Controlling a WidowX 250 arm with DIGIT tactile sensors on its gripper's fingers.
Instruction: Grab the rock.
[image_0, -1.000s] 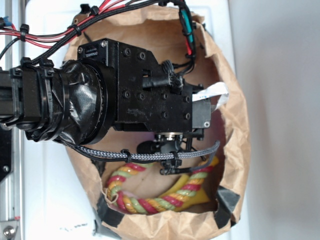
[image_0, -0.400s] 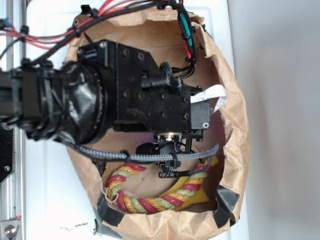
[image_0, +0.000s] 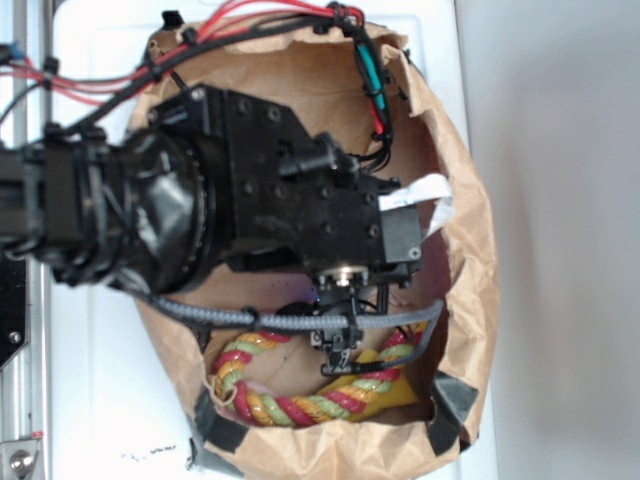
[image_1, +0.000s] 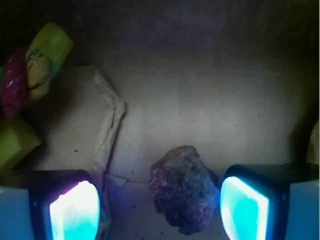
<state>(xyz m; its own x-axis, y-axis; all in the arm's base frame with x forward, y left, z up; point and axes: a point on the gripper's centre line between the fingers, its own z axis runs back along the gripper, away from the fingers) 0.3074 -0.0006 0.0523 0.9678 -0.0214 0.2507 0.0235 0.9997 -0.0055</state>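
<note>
Rock (image_1: 186, 189) sits on the brown paper bag (image_0: 470, 250) floor, between the two glowing pads, nearer the right one. Wrist view, left to right: rope toy (image_1: 30, 75) and a yellow block (image_1: 15, 145) at far left, well apart from the rock; left pad (image_1: 75, 210); rock; right pad (image_1: 245, 207). Gripper (image_1: 160, 210) is spread wide, holding nothing, neither pad touching the rock. To do this well: shift slightly right to centre the rock, lower a bit more, then close squarely on its broad faces, since the angular faces could slip. Exterior view hides the rock behind the arm. No readable writing or brand.
</note>
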